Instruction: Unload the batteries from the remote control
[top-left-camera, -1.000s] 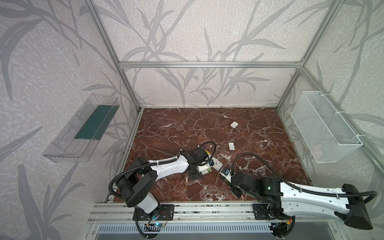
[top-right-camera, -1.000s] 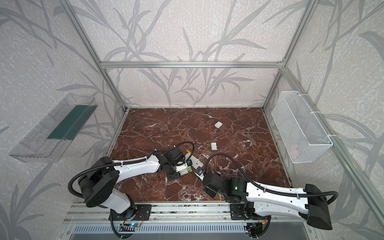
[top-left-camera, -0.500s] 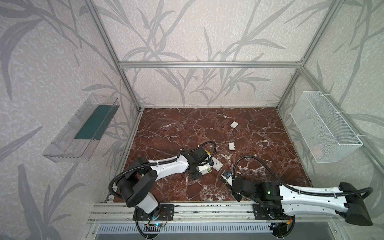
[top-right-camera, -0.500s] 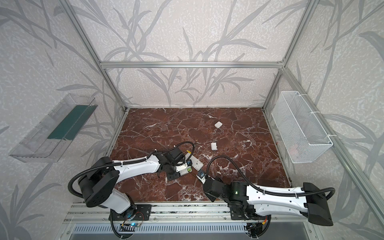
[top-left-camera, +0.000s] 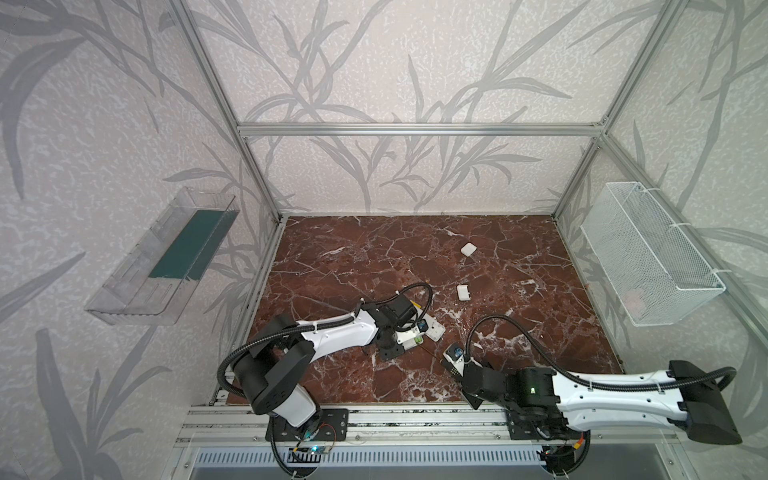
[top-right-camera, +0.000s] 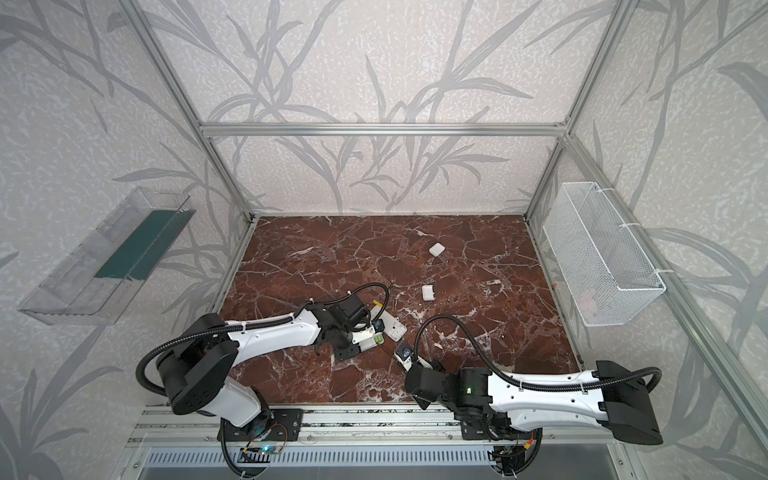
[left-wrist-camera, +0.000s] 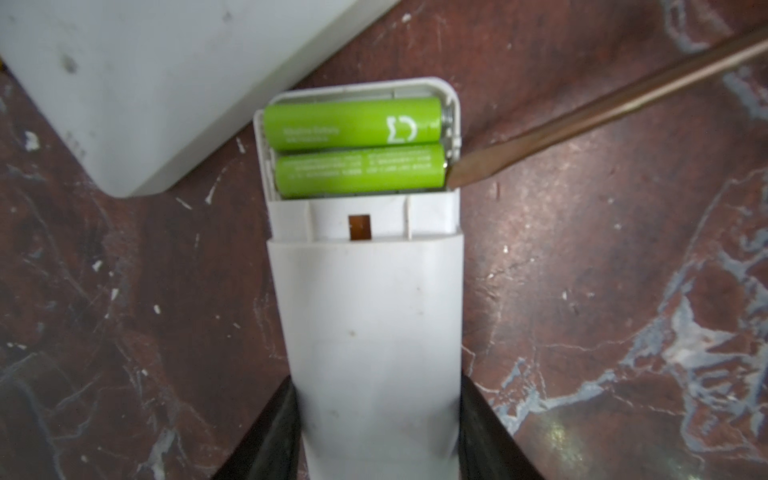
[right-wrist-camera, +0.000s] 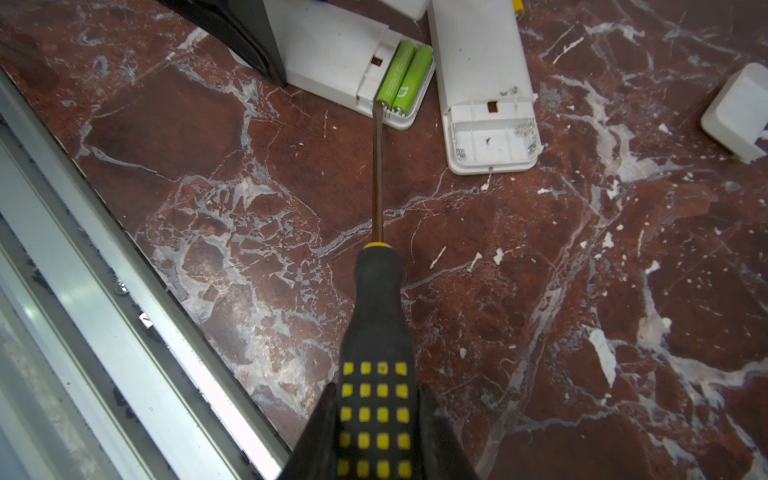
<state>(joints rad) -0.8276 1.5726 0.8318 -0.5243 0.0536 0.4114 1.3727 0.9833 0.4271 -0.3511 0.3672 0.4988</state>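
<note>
We pry a lime-green battery, left gripper clamping the remote, right gripper clasping the screwdriver; gentle upward leverage probably follows.

I take the white plastic remote control as my mark. In its open bay two lime-green cylindrical batteries lie side by side. From its front right the black-and-yellow-handled steel screwdriver reaches in, tip against the inner battery's end. Just right of it I see a second white plastic remote. Well behind both lie two small white square covers.
</note>
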